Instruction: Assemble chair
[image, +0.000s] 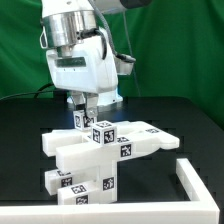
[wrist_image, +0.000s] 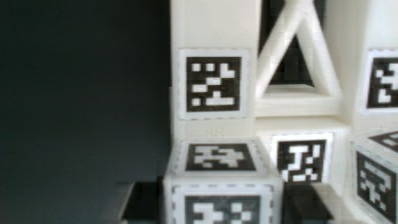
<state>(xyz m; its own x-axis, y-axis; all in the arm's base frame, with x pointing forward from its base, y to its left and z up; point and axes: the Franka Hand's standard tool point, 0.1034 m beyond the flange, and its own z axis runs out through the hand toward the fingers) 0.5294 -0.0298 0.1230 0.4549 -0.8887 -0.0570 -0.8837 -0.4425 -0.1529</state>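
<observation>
Gripper (image: 87, 108) is down over the far end of the chair (image: 100, 158), fingers partly closed around a small tagged upright piece there; it looks gripped, contact itself is hard to confirm in the exterior view. The chair assembly sits mid-tabletop (image: 25, 140): joined white slabs and bars with tag markers, stacked in tiers, the lower block toward the near edge. A white raised frame (image: 196, 180) runs along the near corner at the exterior view's right, just apart from the chair. Green curtain (image: 180, 50) behind the table. Wrist view: tagged white faces of the chair (wrist_image: 214, 85) fill the frame, black tabletop beside them; dark fingertip (wrist_image: 146, 200) blurred at the edge.
</observation>
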